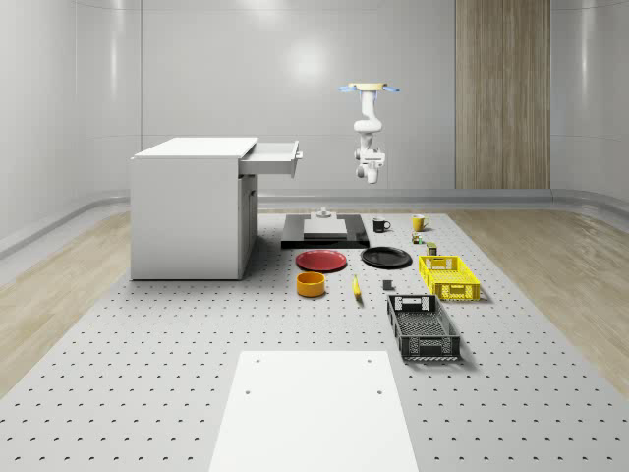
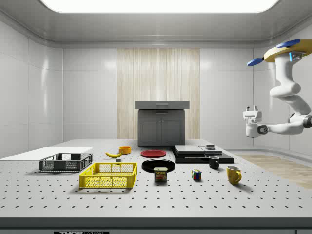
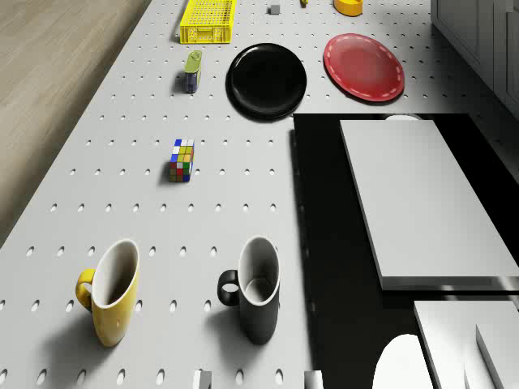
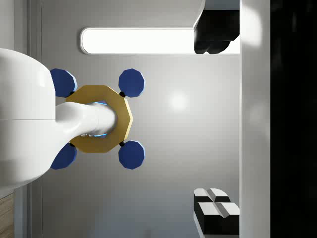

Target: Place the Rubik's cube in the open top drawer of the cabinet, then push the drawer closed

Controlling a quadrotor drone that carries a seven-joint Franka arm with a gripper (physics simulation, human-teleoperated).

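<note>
while the rubik's cube [image 3: 182, 160] sat untouched on the perforated table [image 1: 147, 374], the task looked to be at its very first step: the approach to the pick, with nothing yet done toward the drawer. the cube lay in the open, near a small tin [image 3: 192, 70] and the black plate [image 3: 267, 79], with the yellow mug [image 3: 111, 293] and the black mug [image 3: 255, 290] to its other side; in the side view it stood between the tin and the black mug, apart from both.

the drone [image 1: 369, 88] hovered high above the far part of the table, over the mugs and the black slab [image 1: 325, 234], to the whole-scene view's right of the white cabinet [image 1: 192, 211], whose top drawer [image 1: 273, 158] stood pulled out toward it. the arm hung below the drone in a folded bend, its last link running level, so the gripper [image 2: 252, 111] was well above the table and far from the cube. the wrist view looked up at the drone's underside, which suggested the hand was turned upward rather than down at the table. whether the pincer was open or closed i could not tell; it held nothing.

my judgement was that the next move called for the hand to be turned downward, then lowered over the cube with the pincer spread to clear its sides, keeping off the tin beside it.
</note>
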